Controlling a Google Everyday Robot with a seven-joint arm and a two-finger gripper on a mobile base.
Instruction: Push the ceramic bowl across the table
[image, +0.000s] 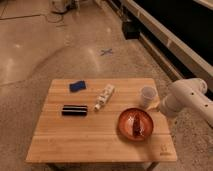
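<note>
The ceramic bowl (136, 123) is a shallow orange-red dish with a dark reddish patch at its centre. It rests on the right part of the light wooden table (90, 135), close to the right edge. My white arm (187, 99) reaches in from the right. The gripper (159, 106) is at the arm's end, by the table's right edge, just right of and a little behind the bowl and in front of the small white cup (147, 95). I cannot tell whether it touches the bowl.
On the table lie a blue object (77, 86) at the back left, a black oblong object (74, 109) left of centre and a white tube (104, 96) in the middle. A dark logo (165, 148) marks the front right corner. Polished floor surrounds the table, with a blue cross (106, 51) behind it.
</note>
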